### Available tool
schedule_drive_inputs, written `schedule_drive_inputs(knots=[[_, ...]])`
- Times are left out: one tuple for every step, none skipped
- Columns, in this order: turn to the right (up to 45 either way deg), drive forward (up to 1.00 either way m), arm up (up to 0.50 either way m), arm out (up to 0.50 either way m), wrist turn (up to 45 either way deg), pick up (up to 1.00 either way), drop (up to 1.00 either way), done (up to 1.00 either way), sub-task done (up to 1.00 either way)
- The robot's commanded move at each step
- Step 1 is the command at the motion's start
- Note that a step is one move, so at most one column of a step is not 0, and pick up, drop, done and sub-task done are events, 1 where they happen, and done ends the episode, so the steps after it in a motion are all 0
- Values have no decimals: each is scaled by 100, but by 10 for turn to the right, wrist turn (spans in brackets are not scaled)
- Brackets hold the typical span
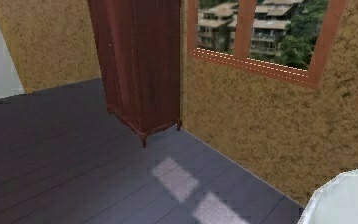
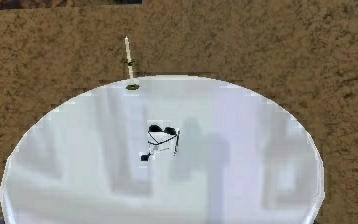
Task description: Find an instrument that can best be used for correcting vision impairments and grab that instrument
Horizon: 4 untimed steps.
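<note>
no text, label, brand, number or sign can be read in either view.

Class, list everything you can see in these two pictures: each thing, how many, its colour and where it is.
wardrobe: one, dark reddish brown, in the room's corner.
window: one, brown frame, on the wall right of the wardrobe.
floor: one, dark planks, under the wardrobe.
walls: two, tan, meeting behind the wardrobe.
table: one, white, round, before a tan wall.
glasses, probably: one, black, thin, near the table's middle.
stick: one, whitish, upright at the table's far edge, above a small green blob.
</note>
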Motion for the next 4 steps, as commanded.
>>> schedule_drive_inputs(knots=[[0, 0, 38, 0, 0, 0, 0, 0, 0], [0, 0, 0, 40, 0, 0, 0, 0, 0], [0, 0, 0, 0, 450, 0, 0, 0, 0], [0, 0, 0, 0, 450, 0, 0, 0, 0]])
